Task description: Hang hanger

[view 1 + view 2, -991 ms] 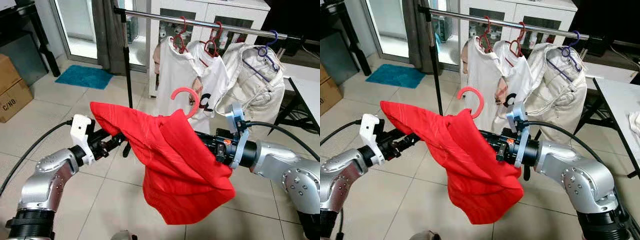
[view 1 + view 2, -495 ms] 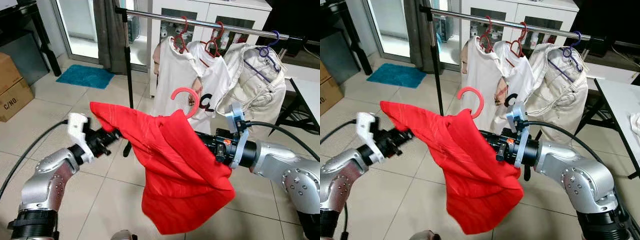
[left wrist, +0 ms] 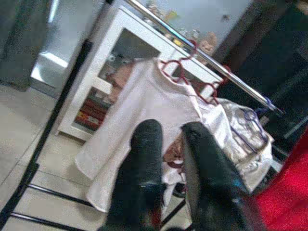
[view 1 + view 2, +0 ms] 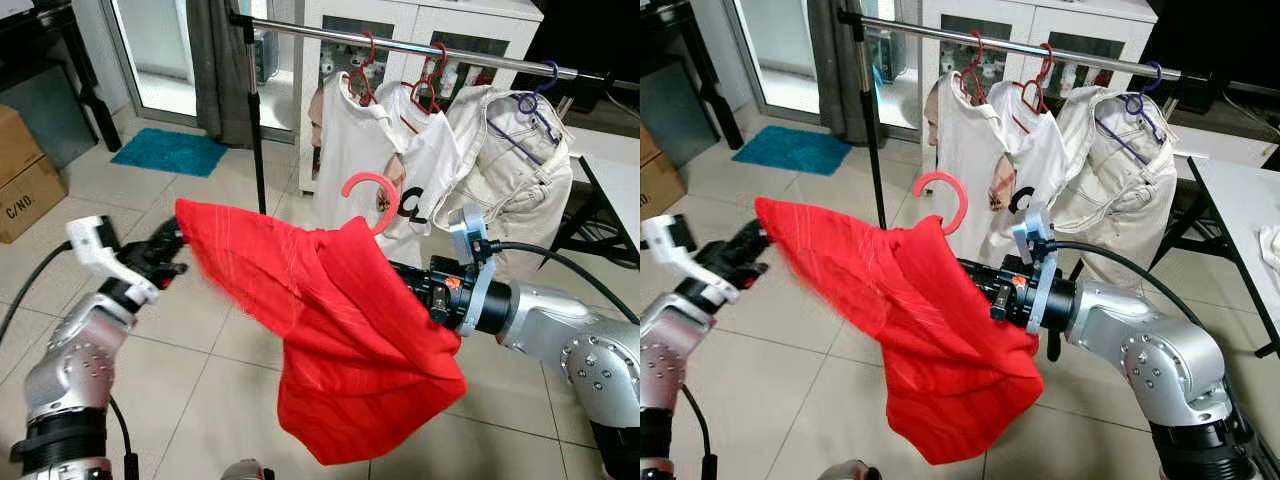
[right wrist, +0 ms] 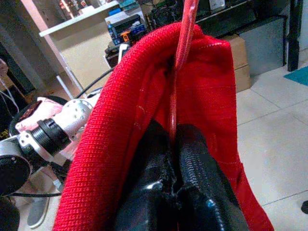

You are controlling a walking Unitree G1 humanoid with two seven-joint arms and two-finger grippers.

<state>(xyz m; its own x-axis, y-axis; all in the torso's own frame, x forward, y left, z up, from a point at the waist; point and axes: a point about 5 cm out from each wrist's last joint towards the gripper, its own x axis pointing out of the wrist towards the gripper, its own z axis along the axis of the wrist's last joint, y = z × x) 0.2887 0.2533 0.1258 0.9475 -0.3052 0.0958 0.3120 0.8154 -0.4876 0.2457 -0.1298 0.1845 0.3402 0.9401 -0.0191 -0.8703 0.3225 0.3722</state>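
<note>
Before clothes rail [image 4: 420, 45], right claw [image 5: 174, 144] clamps red hanger [image 4: 368, 190]

Tiled floor [image 4: 200, 200], blue mat [image 4: 168, 153], white cabinet [image 4: 420, 30], cardboard boxes [image 4: 25, 175].

Carrier 1: tiled floor [image 4: 200, 390]. On it: teal mat [image 4: 168, 153] by the glass door, cardboard boxes [image 4: 25, 178] at the left edge, the rack's black upright [image 4: 256, 130] standing near the mat.

Carrier 2: chrome rack rail [image 4: 400, 45], running across the top. Hanging on it: two white shirts [image 4: 375, 150] on red hangers [image 4: 362, 72], and a cream jacket [image 4: 510, 160] on a purple hanger [image 4: 535, 100] toward the rail's right end.
</note>
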